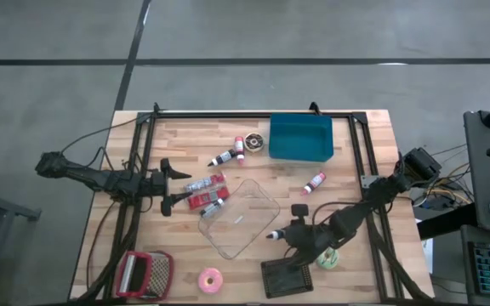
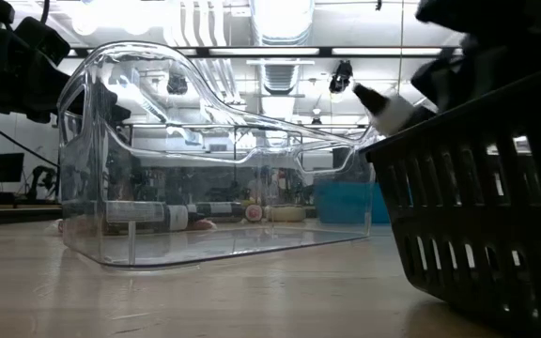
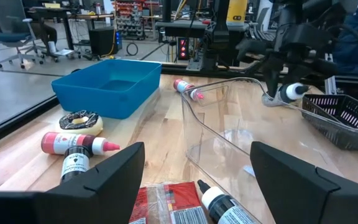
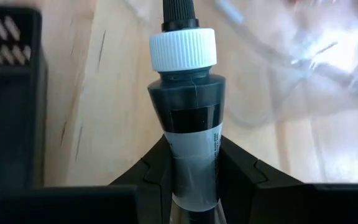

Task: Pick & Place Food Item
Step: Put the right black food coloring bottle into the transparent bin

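Looking down from the high view: right hand [image 1: 281, 234] is clamped on a dark bottle [image 1: 276, 234], lifted near the 4 o'clock corner of the clear bin [image 1: 258, 223] and just above the black basket [image 1: 289, 278]. My read is pick done, place pending; the destination I cannot fix from the frames. Left hand [image 1: 177, 184] waits at 9 o'clock on the counter [image 1: 356, 144], fingers spread, empty. Count here: one blue tub [image 1: 300, 138], one clear bin, one black basket, one red basket [image 1: 144, 274], one pink donut [image 1: 210, 279], one brown donut [image 1: 255, 141]. Bottles visible: five.

Low view: the bottle's white cap [image 2: 390, 108] pokes over the black basket's rim, well clear of the counter. Clear bin holds nothing I can see.

Left wrist view: fingers [image 3: 114, 171] stand wide apart. Two bottles and the brown donut [image 3: 79, 121] lie near the blue tub [image 3: 110, 84].

Right wrist view: both fingers press the bottle's body [image 4: 188, 134] below the white collar; grip looks square.
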Robot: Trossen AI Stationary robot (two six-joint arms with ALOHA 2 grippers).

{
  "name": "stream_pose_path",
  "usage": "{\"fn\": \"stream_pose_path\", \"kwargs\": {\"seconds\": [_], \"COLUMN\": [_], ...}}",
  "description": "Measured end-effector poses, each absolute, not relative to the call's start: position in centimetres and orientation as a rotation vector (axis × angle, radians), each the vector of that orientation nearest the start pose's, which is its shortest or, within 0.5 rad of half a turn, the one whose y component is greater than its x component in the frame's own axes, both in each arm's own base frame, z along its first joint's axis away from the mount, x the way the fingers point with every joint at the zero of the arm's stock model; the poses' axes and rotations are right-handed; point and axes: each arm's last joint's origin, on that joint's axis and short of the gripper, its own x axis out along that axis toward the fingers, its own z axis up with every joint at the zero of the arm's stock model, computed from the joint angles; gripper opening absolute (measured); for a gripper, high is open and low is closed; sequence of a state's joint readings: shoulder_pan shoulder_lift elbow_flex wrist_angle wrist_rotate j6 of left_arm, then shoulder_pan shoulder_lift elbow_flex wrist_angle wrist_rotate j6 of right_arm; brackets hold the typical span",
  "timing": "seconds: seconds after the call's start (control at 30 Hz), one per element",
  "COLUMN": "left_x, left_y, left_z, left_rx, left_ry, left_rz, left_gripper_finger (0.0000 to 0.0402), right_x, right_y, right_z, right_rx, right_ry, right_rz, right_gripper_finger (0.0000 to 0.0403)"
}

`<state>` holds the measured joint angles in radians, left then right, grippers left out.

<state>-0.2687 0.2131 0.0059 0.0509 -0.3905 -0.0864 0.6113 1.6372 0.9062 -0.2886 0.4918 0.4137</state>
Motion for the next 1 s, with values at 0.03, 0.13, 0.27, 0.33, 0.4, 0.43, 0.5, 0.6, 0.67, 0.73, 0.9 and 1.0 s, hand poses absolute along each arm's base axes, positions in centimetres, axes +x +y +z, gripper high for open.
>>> {"fn": "stream_pose_path", "kwargs": {"seconds": [0.03, 0.13, 0.27, 0.33, 0.4, 0.43, 0.5, 0.6, 0.67, 0.73, 0.9, 1.0], "left_x": [10.7, 10.7, 10.7, 10.7, 10.7, 10.7, 10.7, 10.7, 10.7, 10.7, 10.7, 10.7], "left_y": [-1.8, -1.8, -1.8, -1.8, -1.8, -1.8, -1.8, -1.8, -1.8, -1.8, -1.8, -1.8], "left_z": [15.3, 15.3, 15.3, 15.3, 15.3, 15.3, 15.3, 15.3, 15.3, 15.3, 15.3, 15.4], "left_rx": [-0.035, -0.035, -0.036, -0.039, -0.040, -0.040, -0.040, -0.040, -0.040, -0.040, -0.042, -0.042], "left_ry": [0.143, 0.143, 0.142, 0.142, 0.142, 0.142, 0.142, 0.142, 0.142, 0.142, 0.136, 0.134], "left_rz": [0.128, 0.128, 0.128, 0.128, 0.128, 0.128, 0.128, 0.128, 0.128, 0.128, 0.128, 0.127], "left_gripper_finger": [0.0296, 0.0296, 0.0296, 0.0296, 0.0296, 0.0296, 0.0296, 0.0296, 0.0296, 0.0296, 0.0296, 0.0296], "right_x": [26.2, 26.7, 27.2, 27.3, 27.5, 27.6, 27.7, 27.9, 28.0, 28.2, 28.8, 29.3], "right_y": [16.7, 16.9, 17.2, 17.3, 17.4, 17.4, 17.4, 17.5, 17.5, 17.5, 16.9, 16.1], "right_z": [17.0, 17.4, 17.8, 17.9, 18.1, 18.1, 18.1, 18.3, 18.5, 18.8, 19.4, 19.5], "right_rx": [-0.155, -0.169, -0.174, -0.176, -0.180, -0.187, -0.201, -0.215, -0.233, -0.253, -0.302, -0.336], "right_ry": [0.839, 0.770, 0.688, 0.654, 0.612, 0.592, 0.549, 0.487, 0.451, 0.416, 0.349, 0.327], "right_rz": [-0.070, -0.063, -0.048, -0.035, -0.027, -0.026, -0.019, -0.001, 0.009, 0.016, 0.011, -0.009], "right_gripper_finger": [0.0084, 0.0084, 0.0084, 0.0084, 0.0084, 0.0084, 0.0084, 0.0084, 0.0084, 0.0084, 0.0084, 0.0084]}}
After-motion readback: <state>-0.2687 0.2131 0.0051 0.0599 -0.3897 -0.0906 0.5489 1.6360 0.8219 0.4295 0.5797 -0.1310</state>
